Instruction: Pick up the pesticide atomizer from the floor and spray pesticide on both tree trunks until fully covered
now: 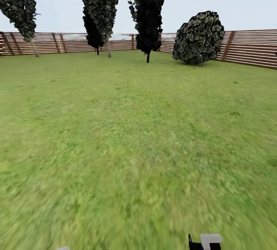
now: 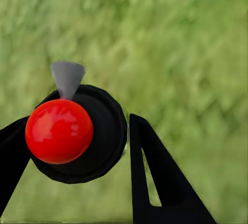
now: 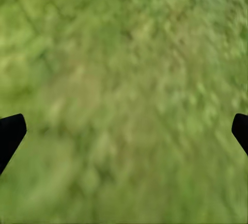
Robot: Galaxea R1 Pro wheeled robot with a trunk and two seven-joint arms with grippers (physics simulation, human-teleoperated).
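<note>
Looking over the lawn (image 1: 138,134), the head view takes in a slatted wooden fence (image 1: 250,48) at the far side, with dark thin-stemmed conifers (image 1: 148,15) and a round shrub (image 1: 199,37) in front of it. To my eye these are not the thick-trunked trees that need spraying.

The sprayer (image 2: 103,131) is off the grass and sits between the fingers of the left gripper (image 2: 77,126). It shows as a dark round body with a glossy red ball on top and a small grey cone-shaped nozzle (image 2: 67,77) pointing away. One finger presses its side and the other lies right against the opposite edge, so the gripper appears clenched on it. The right gripper (image 3: 124,131) is released, its fingers spread wide over bare grass with nothing between them.

The sprayer looks small, rigid and light, but its smooth round shell could twist or slip in a two-finger pinch. A hold across the widest part of the body, with the nozzle left free and facing outward, seems safest.
</note>
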